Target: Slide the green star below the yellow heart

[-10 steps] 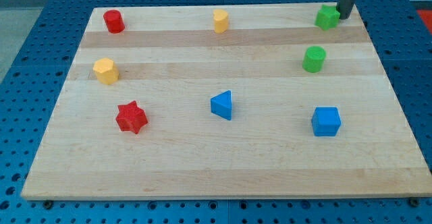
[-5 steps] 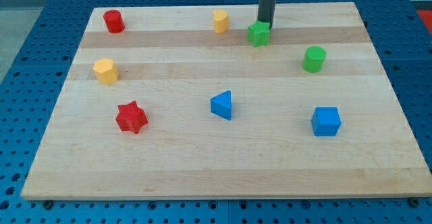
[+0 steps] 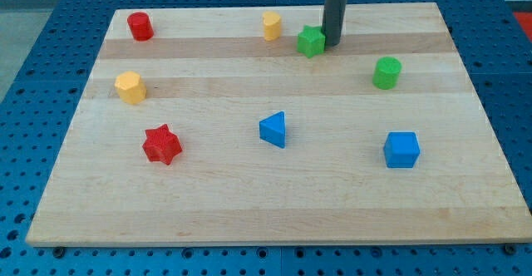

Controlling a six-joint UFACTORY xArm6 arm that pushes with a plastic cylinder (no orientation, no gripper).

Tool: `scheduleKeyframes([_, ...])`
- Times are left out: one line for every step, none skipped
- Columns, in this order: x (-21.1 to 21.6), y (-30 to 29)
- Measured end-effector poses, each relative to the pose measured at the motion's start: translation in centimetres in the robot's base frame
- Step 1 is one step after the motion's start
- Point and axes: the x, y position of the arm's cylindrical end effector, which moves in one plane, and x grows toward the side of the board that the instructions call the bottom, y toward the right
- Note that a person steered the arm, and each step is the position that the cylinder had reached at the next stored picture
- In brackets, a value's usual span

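The green star [image 3: 311, 41] lies near the view's top, just right of and slightly below the yellow heart [image 3: 272, 26]. My tip [image 3: 332, 43] touches the star's right side. The dark rod rises from there out of the view's top. The star and the heart stand a small gap apart.
On the wooden board [image 3: 274, 184] also stand a red cylinder [image 3: 140, 27] at top left, a yellow hexagon [image 3: 130, 86], a red star [image 3: 161, 145], a blue triangle [image 3: 273, 130], a blue cube [image 3: 401, 150] and a green cylinder [image 3: 386, 72].
The green star has slid from the board's top right corner leftwards to beside the yellow heart. My tip followed it and now sits on its right side.
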Motion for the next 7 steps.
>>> scheduleKeyframes([0.0, -2.0])
scheduleKeyframes([0.0, -3.1])
scheduleKeyframes([0.0, -3.2])
scheduleKeyframes([0.0, -4.5])
scheduleKeyframes([0.0, -4.7])
scheduleKeyframes([0.0, -4.7])
scheduleKeyframes([0.0, -6.6])
